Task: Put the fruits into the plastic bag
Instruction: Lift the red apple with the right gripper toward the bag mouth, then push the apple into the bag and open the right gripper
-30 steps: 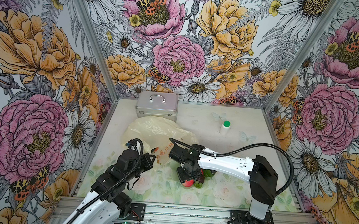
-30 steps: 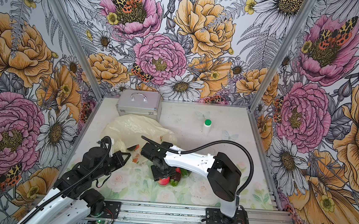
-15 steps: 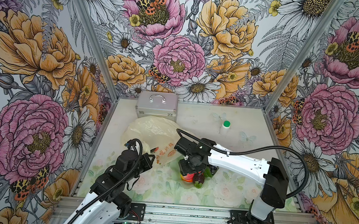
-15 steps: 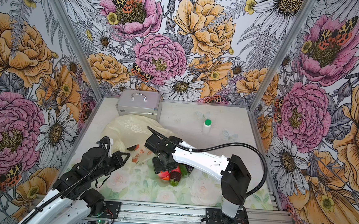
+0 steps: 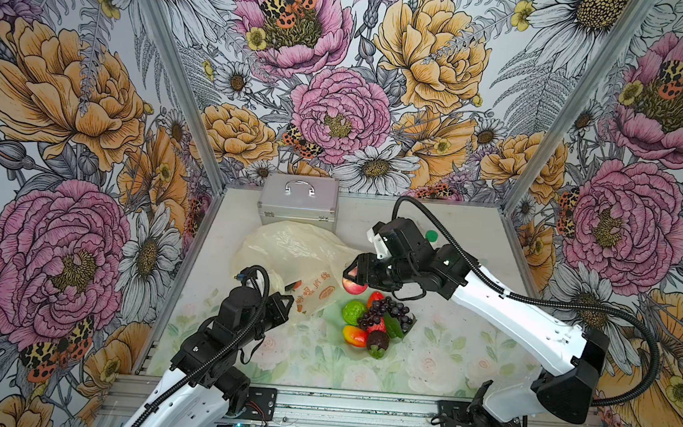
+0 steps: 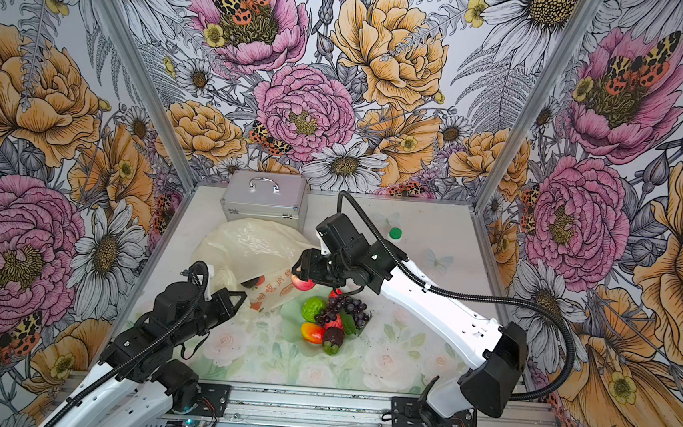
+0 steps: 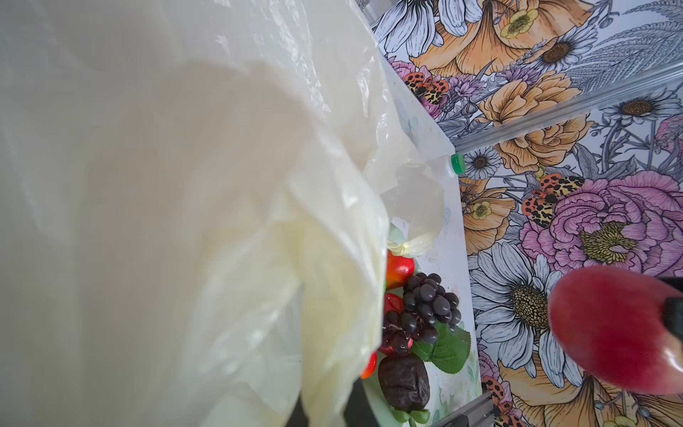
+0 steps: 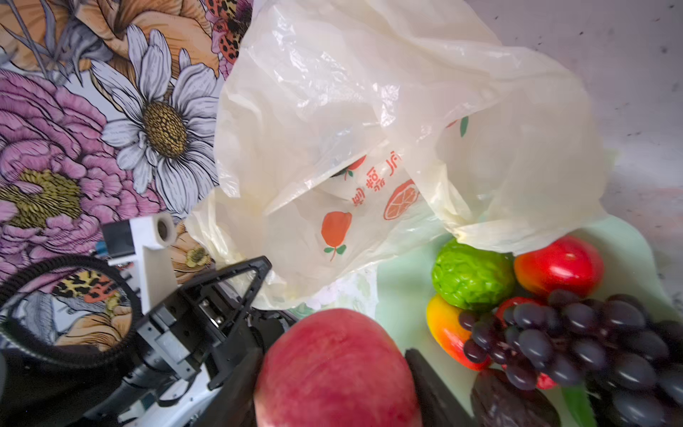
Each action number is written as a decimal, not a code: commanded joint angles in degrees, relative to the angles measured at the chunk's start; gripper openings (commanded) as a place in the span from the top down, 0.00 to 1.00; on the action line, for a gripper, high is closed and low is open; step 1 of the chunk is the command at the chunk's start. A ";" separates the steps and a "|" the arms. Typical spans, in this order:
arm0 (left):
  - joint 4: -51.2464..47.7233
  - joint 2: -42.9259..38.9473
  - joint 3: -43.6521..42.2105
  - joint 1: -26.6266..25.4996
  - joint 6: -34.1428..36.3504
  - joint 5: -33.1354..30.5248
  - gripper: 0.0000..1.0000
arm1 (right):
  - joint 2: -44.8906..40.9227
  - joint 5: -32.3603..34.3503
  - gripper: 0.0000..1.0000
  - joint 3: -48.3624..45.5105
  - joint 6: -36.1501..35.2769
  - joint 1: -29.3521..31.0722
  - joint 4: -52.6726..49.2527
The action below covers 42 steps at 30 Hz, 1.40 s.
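My right gripper (image 5: 353, 283) is shut on a red-pink apple (image 8: 336, 369) and holds it in the air beside the mouth of the pale-yellow plastic bag (image 5: 295, 252), just behind the dish. My left gripper (image 5: 288, 302) is shut on the bag's front edge and lifts it; the bag (image 7: 184, 222) fills the left wrist view and hides those fingertips. Other fruits lie on the pale green dish (image 5: 332, 331): a bumpy green ball (image 5: 353, 311), a grape bunch (image 5: 386, 312), a red-yellow mango (image 5: 355, 335) and a dark mangosteen (image 5: 377, 342).
A silver metal case (image 5: 298, 200) stands against the back wall, right behind the bag. A small white bottle with a green cap (image 5: 431, 236) stands at the back, partly behind my right arm. Flowered walls close in three sides.
My right gripper has risen from the dish with the apple and moved back, to the bag's mouth. The left gripper has kept its hold in place.
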 commanded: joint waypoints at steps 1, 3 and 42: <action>-0.44 -0.86 -0.44 0.82 1.46 1.54 1.00 | 2.39 -3.97 0.57 -2.01 7.56 -0.47 11.59; -0.44 -1.04 -0.17 1.11 1.59 1.77 1.00 | 4.31 -4.93 0.57 -2.95 11.04 -0.63 16.54; -0.88 -3.30 0.87 0.75 -1.76 3.81 1.00 | 36.19 0.40 0.55 7.21 11.41 1.35 24.91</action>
